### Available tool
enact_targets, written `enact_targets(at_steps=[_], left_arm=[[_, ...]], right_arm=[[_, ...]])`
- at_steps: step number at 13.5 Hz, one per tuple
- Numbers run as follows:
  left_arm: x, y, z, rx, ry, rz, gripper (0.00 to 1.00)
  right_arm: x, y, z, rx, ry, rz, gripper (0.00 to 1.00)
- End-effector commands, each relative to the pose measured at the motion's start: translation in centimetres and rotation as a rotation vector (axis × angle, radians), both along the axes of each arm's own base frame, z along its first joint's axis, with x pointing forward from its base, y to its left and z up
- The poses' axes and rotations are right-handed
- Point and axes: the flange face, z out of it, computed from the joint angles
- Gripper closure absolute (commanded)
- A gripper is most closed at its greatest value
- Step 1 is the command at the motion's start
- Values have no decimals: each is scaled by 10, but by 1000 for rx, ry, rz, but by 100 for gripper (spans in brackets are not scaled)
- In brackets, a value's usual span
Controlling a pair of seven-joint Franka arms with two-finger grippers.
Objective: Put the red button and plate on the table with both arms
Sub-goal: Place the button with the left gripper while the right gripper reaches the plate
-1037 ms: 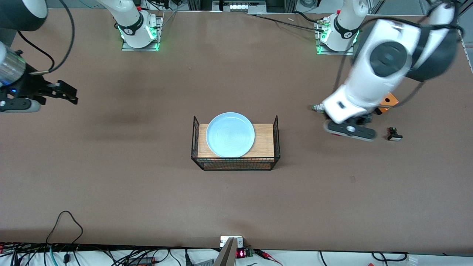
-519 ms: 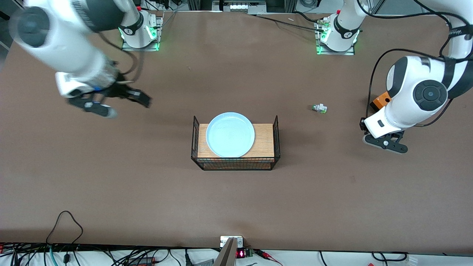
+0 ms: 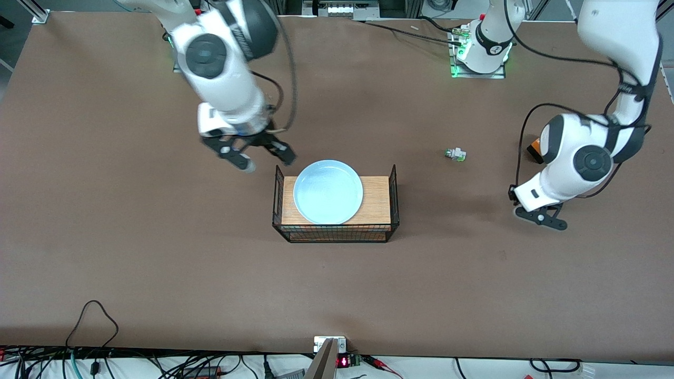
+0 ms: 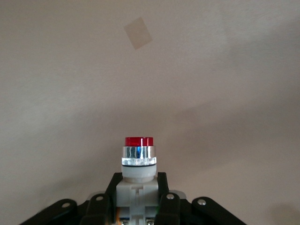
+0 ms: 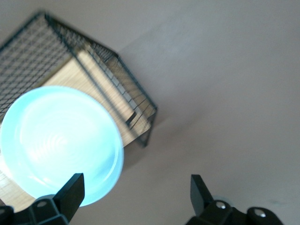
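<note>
On the matte brown bench [image 3: 158, 252], a black wire basket with a wooden top [image 3: 335, 204] sits at the centre, nearest the front camera of all the items. The round pale-blue shallow plate [image 3: 328, 191] rests on that wooden top, inside the basket's raised wire ends.

The left tool [image 3: 541, 218] hangs low over bare bench at the left arm's end. Its fingers are closed around the small whitish pushbutton with a red cap [image 4: 138, 159], which the left wrist view shows standing upright between them, red cap pointing away from the tool.

The right tool [image 3: 253, 152] hangs over the bench just beside the basket's corner at the right arm's end, its fingers [image 5: 70, 190] spread wide and holding nothing. The right wrist view shows the plate and basket just ahead of those fingers.

A similar green-tipped pushbutton [image 3: 455, 154] lies on the bench farther from the front camera than the basket, toward the left arm's end. An orange block [image 3: 534, 146] shows partly past the left arm.
</note>
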Motion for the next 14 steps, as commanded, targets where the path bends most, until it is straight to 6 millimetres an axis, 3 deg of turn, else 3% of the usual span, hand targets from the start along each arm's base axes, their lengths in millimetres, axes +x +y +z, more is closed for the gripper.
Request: enact_targets(at_steps=[1,3,4,5,6,7,9,11,12,14], left_arm=[[-8,2,-36,-29,-34,-16,83],[-21,4,-56,-37,-44,-14,80],[-23,4,-58,-37,-43,-14,65],[-22,4,-57,-36,-42,-3,22],[-18,4,-49,-36,-50,5,0],[-15,4,-31,-30,-40,6,0],[-2,-9,22,-29,-21,31,0],[7,-30,87,-28,82,116,0],[8,-44,124,-44,113,167,0],[2,-52,199,-53,110,231,0]], right_arm=[[8,28,-23,9,-2,-127,0],[11,37,-44,-4,21,-194,0],[12,38,-54,-15,31,-216,0],[12,39,-69,-30,44,-221,0],[13,40,-80,-42,52,-221,0],[15,40,-83,-39,45,-227,0],[19,41,-80,-15,28,-289,0],[18,49,-83,8,3,-314,28],[16,53,-85,8,0,-307,51],[15,53,-87,0,0,-282,81]])
